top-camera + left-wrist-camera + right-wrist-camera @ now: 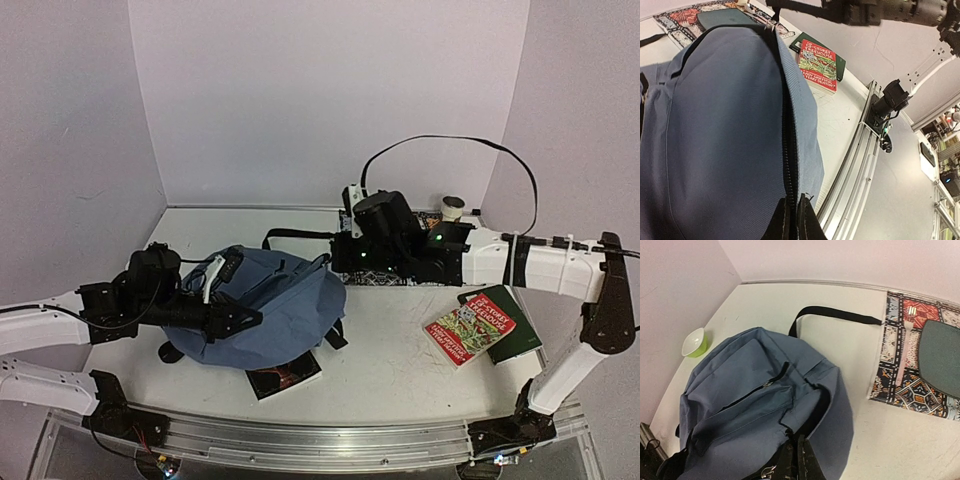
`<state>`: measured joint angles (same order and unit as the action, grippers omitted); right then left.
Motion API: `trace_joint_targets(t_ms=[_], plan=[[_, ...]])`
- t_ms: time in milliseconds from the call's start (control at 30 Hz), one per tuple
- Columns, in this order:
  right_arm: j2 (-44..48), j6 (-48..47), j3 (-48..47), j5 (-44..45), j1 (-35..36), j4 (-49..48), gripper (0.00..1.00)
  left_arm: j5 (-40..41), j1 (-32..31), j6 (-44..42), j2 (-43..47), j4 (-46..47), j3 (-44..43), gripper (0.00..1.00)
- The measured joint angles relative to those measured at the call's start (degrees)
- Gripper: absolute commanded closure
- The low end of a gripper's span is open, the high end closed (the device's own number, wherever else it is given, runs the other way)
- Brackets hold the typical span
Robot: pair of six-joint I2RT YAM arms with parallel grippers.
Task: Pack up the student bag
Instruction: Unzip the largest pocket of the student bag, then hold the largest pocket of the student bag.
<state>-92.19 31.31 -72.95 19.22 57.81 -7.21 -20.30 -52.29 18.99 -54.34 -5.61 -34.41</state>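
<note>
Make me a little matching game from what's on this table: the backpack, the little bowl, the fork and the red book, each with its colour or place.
Things:
1. student bag
2. bowl
3. fork
4. red book

Matches:
A. lies on the patterned mat
B. slate blue
C. rests partly on a dark green book
D. lime green outside, white inside

Pairs: 1-B, 2-D, 3-A, 4-C.
</note>
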Motion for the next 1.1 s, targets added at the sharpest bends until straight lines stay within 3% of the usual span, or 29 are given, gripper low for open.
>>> trace_joint_targets(t_ms=[167,467,600,800,1100], plan=[[0.0,-0.3,0.3,-1.2,-3.3,0.5,1.00,2.2,0.0,4.4,1.1,0.3,1.9,0.97],[-0.7,-3.9,0.1,-9.0,-1.5,-2.4,1.00,6.0,0.0,8.0,5.2,-3.5,3.5,0.57],[-1.8,-4.1,0.1,-10.0,2.3,-4.0,1.00,7.0,0.0,7.5,3.9,-5.0,2.3,0.45],[-3.0,-3.8,-0.6,-12.3,7.3,-5.0,1.00,6.9,0.0,7.0,-1.9,-4.4,-3.0,0.36],[-3.5,-2.7,-1.9,-13.5,9.5,-6.2,1.00,3.9,0.0,7.1,-6.1,-0.8,-6.1,0.35]])
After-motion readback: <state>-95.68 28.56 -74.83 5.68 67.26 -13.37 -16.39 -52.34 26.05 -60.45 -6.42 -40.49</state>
